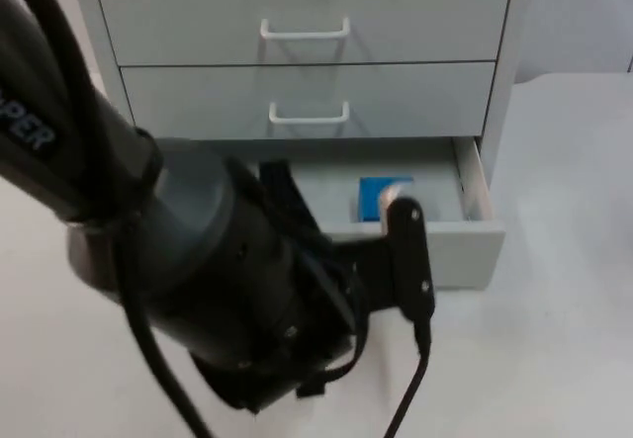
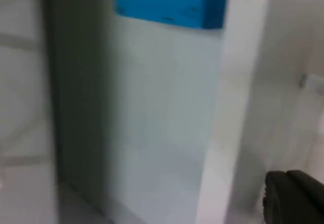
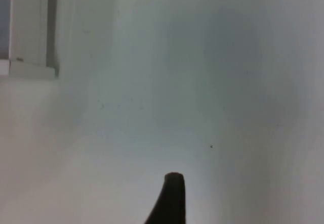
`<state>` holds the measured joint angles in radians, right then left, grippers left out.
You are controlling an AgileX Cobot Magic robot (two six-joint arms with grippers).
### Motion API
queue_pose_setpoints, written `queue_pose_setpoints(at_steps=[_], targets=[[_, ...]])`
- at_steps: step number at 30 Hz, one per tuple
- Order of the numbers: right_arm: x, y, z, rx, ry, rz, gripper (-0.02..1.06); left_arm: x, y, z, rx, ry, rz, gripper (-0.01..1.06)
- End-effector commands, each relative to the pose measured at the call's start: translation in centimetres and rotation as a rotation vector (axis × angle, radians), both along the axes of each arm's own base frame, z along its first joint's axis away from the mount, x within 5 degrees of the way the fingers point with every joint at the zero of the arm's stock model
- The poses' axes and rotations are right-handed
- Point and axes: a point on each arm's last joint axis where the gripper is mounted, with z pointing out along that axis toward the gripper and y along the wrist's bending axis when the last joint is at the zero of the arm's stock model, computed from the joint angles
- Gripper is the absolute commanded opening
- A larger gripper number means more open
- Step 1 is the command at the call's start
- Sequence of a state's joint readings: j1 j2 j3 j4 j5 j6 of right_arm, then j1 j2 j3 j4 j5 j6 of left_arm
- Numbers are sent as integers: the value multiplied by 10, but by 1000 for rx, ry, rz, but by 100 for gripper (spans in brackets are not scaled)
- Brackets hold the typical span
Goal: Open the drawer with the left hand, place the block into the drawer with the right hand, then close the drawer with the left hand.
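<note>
Jaws first: on the left gripper (image 1: 401, 260) they stand together, though the big black left arm (image 1: 188, 260) blocks most of the top view. It hovers just in front of the open bottom drawer (image 1: 475, 235) of the pale grey drawer cabinet (image 1: 307, 82). The right gripper (image 3: 169, 198) is waiting over bare white surface (image 3: 202, 82), beside a corner of the cabinet, and nothing sits at its fingertip; whether its jaws are apart or together I can't tell.

And the small bright blue block (image 1: 381, 199) is already lying inside the drawer, towards its right wall, near the front panel. The left wrist view confirms it, blue block on the pale drawer floor.

So by my reckoning two steps are done: drawer opened, block delivered. What remains is the close, with the left gripper apparently lining up on the drawer front to push it home. The two drawers above, with their white wire handles (image 1: 307, 33), are shut.
</note>
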<state>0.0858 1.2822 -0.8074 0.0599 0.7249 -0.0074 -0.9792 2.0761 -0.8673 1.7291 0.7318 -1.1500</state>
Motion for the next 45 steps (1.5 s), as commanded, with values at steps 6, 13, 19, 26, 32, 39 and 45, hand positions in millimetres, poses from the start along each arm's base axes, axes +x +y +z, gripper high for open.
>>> queue_pose_setpoints(at_steps=[6,13,19,26,32,39,45], targets=[[-1,-2,3,-6,-22,1,73,15,-6,10,-56,-36,23,0],[-1,-2,3,-6,-21,1,73,43,11,16,-87,-48,111,0],[-1,-2,3,-6,-21,1,73,65,16,22,-157,-23,136,0],[-1,-2,3,-6,-22,1,73,90,20,36,-226,-49,172,0],[0,-2,3,-6,-24,1,73,111,29,44,-295,-34,191,0],[0,-2,3,-5,-29,0,73,118,36,46,-305,-35,210,0],[0,-2,3,-5,-29,0,73,115,30,43,-332,7,176,0]])
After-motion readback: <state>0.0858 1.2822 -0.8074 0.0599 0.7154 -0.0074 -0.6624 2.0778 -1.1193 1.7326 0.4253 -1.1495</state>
